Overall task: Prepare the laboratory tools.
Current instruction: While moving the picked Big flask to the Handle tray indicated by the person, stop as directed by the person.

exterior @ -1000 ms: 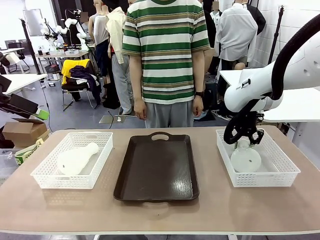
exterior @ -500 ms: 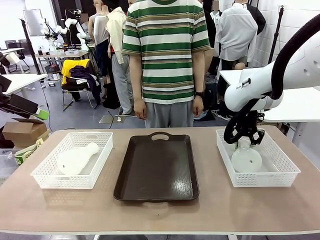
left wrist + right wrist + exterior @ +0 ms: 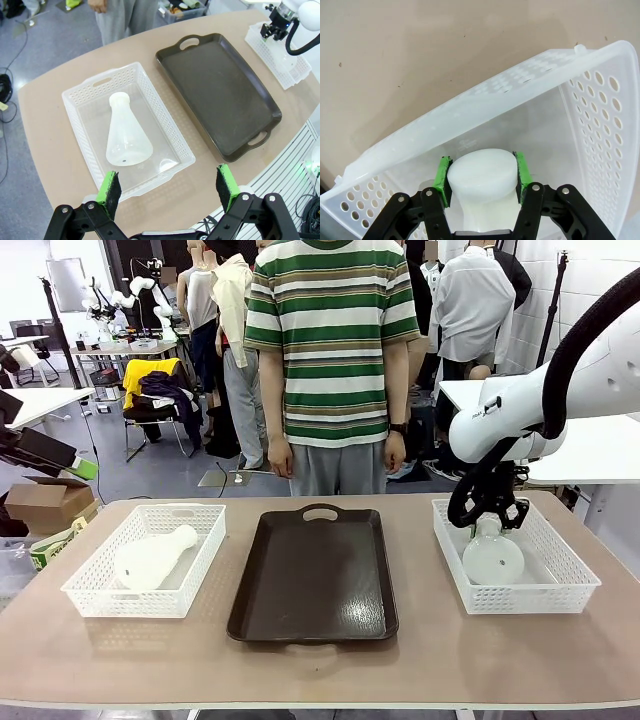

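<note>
One flask [image 3: 481, 176] neck-grasped in R pincer [image 3: 487, 520]; L pincer [image 3: 168, 187] released.
Next: lift clear of basket [image 3: 530, 598], prob. onto tray [image 3: 312, 580].

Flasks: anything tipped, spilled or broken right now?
Left flask lies on its side in its basket, intact. Right flask is held by the right gripper, jaws shut on its neck. No spill or damage shows.

Matt and glossy surfaces on a smooth, dull tan table [image 3: 320, 670].
The left flask [image 3: 150, 560] and right flask [image 3: 492, 560] look frosted, milky, translucent; left basket [image 3: 130, 605] and right basket [image 3: 530, 598] are perforated white plastic; the dark tray [image 3: 315, 580] gleams.
</note>
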Robot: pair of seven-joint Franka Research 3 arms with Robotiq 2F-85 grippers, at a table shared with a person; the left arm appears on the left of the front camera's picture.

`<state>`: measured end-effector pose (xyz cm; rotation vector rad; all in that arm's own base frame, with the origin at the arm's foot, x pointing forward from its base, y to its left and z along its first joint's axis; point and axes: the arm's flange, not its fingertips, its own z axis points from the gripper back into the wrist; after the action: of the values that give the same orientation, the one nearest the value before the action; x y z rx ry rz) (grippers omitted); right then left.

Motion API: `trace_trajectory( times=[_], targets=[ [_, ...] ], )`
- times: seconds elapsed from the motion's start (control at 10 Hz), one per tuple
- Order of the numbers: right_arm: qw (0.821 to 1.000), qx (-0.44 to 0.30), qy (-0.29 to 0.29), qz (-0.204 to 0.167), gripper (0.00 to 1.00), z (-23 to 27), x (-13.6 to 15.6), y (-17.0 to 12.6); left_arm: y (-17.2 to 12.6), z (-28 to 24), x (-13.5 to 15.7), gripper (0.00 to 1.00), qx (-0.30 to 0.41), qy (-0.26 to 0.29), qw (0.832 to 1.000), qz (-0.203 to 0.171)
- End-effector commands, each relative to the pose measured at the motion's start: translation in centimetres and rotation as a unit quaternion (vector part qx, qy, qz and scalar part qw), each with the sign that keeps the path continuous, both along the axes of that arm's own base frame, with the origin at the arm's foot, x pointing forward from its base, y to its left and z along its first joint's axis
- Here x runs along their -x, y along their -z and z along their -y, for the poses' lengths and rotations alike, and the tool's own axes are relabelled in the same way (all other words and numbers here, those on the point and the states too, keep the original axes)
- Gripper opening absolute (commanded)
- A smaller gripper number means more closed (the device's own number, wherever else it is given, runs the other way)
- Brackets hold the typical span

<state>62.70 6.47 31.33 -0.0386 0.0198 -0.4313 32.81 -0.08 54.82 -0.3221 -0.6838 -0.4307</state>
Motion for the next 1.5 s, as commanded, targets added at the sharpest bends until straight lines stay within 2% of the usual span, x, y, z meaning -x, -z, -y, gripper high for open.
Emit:
trace_trajectory(
  times=[0.0, 1.4],
  targets=[
    [1.000, -0.001, 0.001, 0.007, 0.00, 0.05, -0.01, 0.01, 0.09, -0.36, 0.01, 1.00, -0.007, 0.007, 1.000, 0.000],
    [1.000, -0.001, 0.001, 0.007, 0.00, 0.05, -0.01, 0.01, 0.09, -0.36, 0.01, 1.00, -0.007, 0.007, 1.000, 0.000]
  ],
)
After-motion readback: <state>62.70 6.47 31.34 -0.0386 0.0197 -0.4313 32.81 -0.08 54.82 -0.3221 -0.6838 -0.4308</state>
